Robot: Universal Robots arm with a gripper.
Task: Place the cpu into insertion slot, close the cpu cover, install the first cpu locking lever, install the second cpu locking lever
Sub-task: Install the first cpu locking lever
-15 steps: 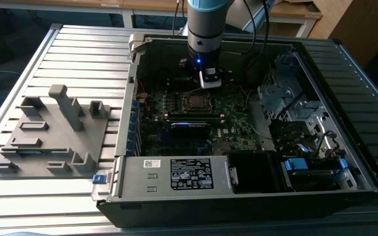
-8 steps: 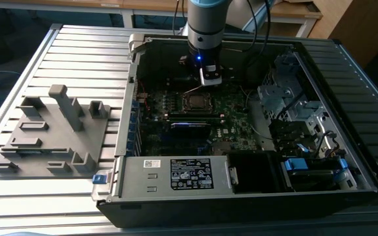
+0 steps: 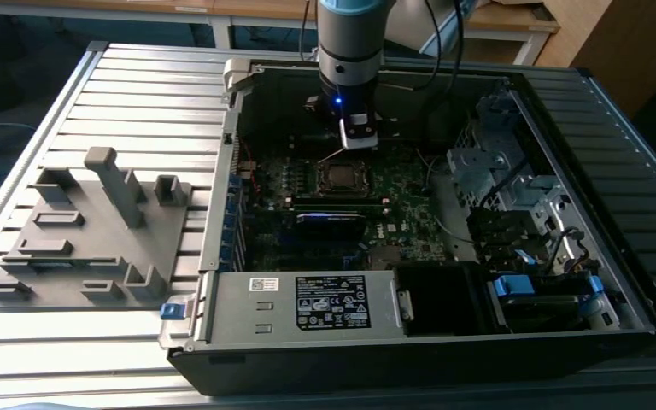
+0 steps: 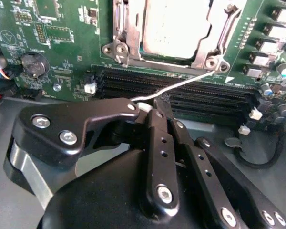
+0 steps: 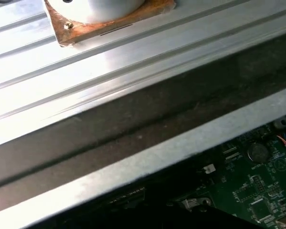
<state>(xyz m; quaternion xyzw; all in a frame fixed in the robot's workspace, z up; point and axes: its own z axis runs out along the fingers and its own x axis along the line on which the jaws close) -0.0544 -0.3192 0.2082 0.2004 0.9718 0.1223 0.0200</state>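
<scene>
One cpu (image 4: 176, 26), seated in the single insertion slot (image 3: 320, 178) on the motherboard (image 4: 62, 62) inside the open computer case (image 3: 305, 342). One cpu cover (image 4: 209, 45) down flat over it. One thin locking lever (image 4: 181, 85) angled off the socket corner, pinched in the closed gripper (image 4: 151, 106). One grey fixture (image 3: 89, 231) on the surface (image 3: 134, 94) beside the case.

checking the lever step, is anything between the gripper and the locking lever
Nothing visible does. In the second wrist view the gripper is shut on the free end of the locking lever, over the memory slots. The lever runs bare from there to a corner of the cover.
</scene>
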